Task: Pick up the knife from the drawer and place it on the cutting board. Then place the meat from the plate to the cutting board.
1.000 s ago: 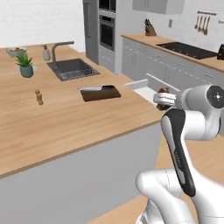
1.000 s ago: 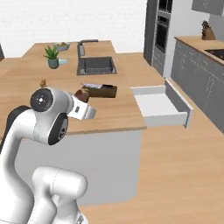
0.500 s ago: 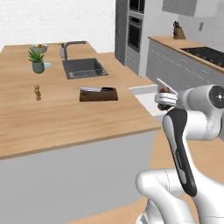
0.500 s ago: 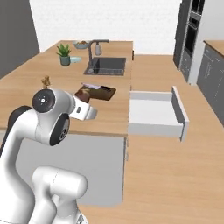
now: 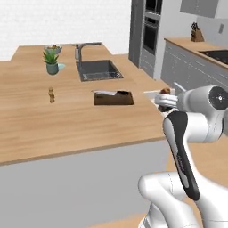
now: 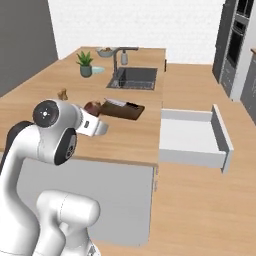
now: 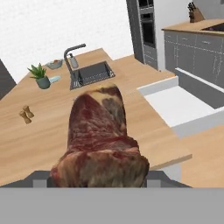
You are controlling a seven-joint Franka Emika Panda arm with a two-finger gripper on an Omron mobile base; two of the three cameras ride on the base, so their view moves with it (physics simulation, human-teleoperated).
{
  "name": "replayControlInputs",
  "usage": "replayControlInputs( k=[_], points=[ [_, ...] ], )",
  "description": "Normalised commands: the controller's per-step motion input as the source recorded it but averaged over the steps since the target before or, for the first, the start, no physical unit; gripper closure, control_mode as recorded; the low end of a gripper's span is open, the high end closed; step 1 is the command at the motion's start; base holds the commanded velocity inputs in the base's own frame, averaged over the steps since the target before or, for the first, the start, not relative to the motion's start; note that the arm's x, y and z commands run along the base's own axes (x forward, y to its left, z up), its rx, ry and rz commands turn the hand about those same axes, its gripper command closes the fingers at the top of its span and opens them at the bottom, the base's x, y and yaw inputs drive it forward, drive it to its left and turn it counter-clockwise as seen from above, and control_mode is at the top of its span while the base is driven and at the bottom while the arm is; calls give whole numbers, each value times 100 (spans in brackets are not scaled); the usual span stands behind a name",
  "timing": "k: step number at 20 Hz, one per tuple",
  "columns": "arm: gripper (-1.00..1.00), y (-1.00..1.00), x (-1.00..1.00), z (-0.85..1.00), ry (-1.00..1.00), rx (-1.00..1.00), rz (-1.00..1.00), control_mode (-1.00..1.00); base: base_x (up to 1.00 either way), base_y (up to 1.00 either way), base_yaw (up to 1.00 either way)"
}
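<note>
— Both base cameras had swung with the base since a second earlier, so the whole kitchen slid across my screens; the sink sat nearer centre and the drawer (image 6: 192, 136) showed more square-on. I wouldn't call that the things moving.

— And the end effector?

— The end effector (image 7: 99, 175) was clamped on the meat (image 7: 101, 140), jaws spread part-way around the chunk, which blocked the lower middle of my hand view. I carried it raised off the table (image 5: 67, 120), I judged so it would not drag on the way over.

— Where was the board from there?

— The cutting board (image 6: 122, 109) lay ahead of the end effector and near it, with the knife (image 6: 116, 103) resting on top. The drawer stood open off to its right, with nothing I could make out inside. The plate (image 7: 54, 79) was well beyond, beside the plant (image 7: 40, 74).
</note>
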Motion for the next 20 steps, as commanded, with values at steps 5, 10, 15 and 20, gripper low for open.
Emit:
replayControlInputs(
  k=[5, 10, 15, 20],
  points=[
    [100, 0, 0, 0, 0, 0, 0, 100, 74, 0, 12],
    [100, 0, 0, 0, 0, 0, 0, 100, 53, 0, 16],
    [100, -4, 11, -2, 0, 0, 4, -100, 43, -1, 13],
    [100, -41, 54, -13, 0, 0, 24, -100, 0, 0, 0]
  ],
)
